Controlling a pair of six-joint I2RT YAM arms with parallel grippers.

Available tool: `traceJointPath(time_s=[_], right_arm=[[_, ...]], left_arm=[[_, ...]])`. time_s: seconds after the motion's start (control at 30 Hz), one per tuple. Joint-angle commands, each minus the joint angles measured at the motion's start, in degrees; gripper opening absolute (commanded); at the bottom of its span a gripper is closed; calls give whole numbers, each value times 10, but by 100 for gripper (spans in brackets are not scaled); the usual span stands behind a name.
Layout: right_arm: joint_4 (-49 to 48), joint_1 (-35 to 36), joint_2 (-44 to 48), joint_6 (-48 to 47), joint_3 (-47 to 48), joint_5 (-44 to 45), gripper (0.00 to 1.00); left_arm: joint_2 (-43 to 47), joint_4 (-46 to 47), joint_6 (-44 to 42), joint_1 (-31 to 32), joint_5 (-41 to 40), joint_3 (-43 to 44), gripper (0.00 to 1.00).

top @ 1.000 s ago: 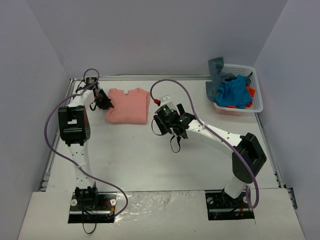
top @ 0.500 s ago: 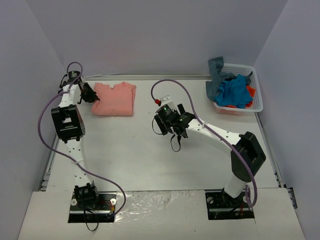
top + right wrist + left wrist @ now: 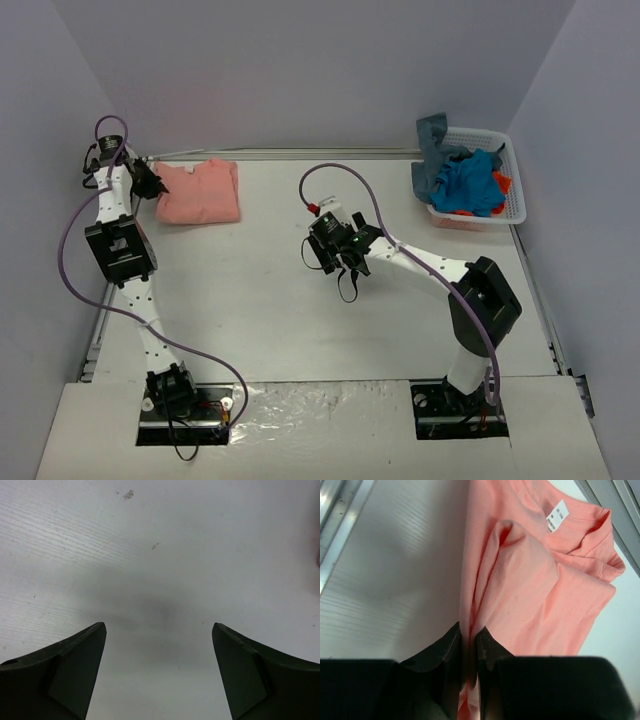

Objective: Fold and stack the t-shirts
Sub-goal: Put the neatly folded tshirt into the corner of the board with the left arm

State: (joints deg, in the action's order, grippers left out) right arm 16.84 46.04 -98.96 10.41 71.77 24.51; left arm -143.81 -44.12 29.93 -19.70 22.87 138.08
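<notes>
Left gripper (image 3: 469,635) pinching the edge of the folded salmon-pink t-shirt (image 3: 200,193) at the far-left corner; right gripper (image 3: 159,650) spread wide, empty, above the table (image 3: 280,320)

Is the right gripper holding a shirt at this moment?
No: the right gripper is open, and only the table surface shows between its jaws in the right wrist view.

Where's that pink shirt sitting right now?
In the top view the salmon-pink t-shirt lies folded at the far left corner of the table, its edge pinched by the left gripper, across from the white basket at far right.
</notes>
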Motion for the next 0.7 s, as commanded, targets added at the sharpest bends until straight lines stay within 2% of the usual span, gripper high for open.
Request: traceJointPath(time_s=[0.0,0.17,0.33,0.57,0.67], right_arm=[[2,-6,-11,-3,10,3,83],[2,-10,-19,-3,9,2,83],[2,-11,-29,-1,6,-1,83],[2,-11,-38,-1,7,-2,83],[2,-11,-43,-3,8,-4,83]], left_arm=[[5,-26,-13,-8,-4,32,14],[-12,-30,-17,-11,-6,53,15],[-21,-33,-15,-12,-20,65,25],[-31,-30,-16,-16,-20,85,25],[-30,-26,-19,-17,-16,89,36]])
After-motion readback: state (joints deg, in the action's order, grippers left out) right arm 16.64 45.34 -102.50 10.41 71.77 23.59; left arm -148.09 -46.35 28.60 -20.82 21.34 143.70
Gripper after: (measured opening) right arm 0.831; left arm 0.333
